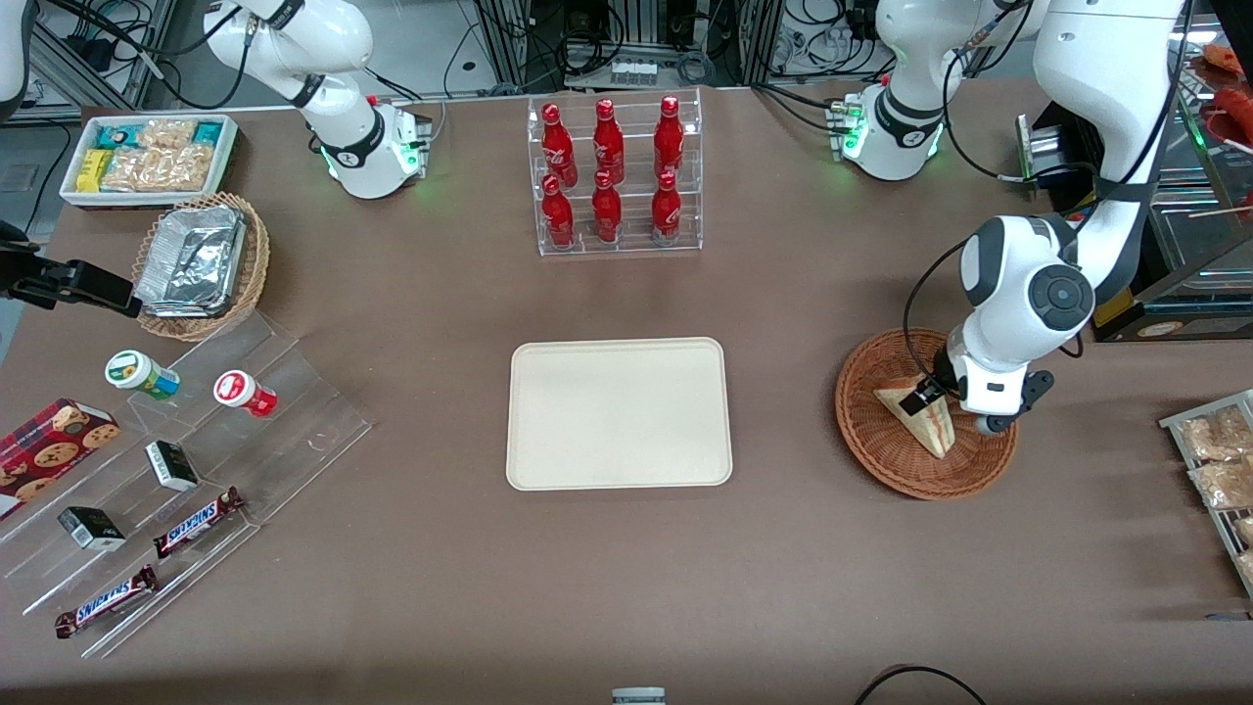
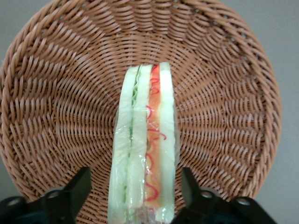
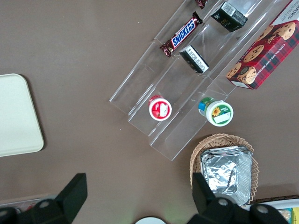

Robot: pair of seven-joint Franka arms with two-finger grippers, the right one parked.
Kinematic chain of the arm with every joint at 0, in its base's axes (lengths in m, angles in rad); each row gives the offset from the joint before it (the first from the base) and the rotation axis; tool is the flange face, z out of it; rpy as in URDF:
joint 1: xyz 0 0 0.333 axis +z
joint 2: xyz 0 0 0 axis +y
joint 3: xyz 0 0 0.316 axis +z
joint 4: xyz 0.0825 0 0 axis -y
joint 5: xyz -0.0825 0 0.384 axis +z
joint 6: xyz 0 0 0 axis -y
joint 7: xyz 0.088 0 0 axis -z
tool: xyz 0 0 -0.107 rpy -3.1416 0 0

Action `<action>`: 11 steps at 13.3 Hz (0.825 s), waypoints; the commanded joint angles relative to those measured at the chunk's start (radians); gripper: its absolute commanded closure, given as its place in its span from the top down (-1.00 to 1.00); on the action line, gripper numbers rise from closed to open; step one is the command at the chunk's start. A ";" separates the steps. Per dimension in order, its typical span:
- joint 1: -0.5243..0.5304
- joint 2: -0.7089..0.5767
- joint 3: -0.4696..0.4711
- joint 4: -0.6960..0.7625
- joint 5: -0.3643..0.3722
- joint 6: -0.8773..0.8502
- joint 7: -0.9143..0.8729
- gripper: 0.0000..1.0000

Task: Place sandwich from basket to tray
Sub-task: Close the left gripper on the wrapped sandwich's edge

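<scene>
The gripper (image 1: 928,397) hung low inside the basket (image 1: 881,452), at the working arm's end of the table. Its two fingers (image 2: 71,191) stood spread, one on each side of the sandwich (image 2: 145,149), with a gap between each pad and the bread, so nothing was grasped. The sandwich (image 1: 918,416) rested on the basket's woven floor, standing on edge with its red, orange and green filling showing. The tray (image 1: 619,412) lay bare at the table's middle, well apart from the basket.
</scene>
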 commanded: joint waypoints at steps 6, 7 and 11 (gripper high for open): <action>-0.003 -0.005 -0.007 0.017 0.018 -0.003 -0.044 -1.00; -0.008 -0.007 -0.007 0.031 0.018 -0.011 -0.041 -1.00; -0.087 -0.013 -0.010 0.187 0.087 -0.258 -0.035 -1.00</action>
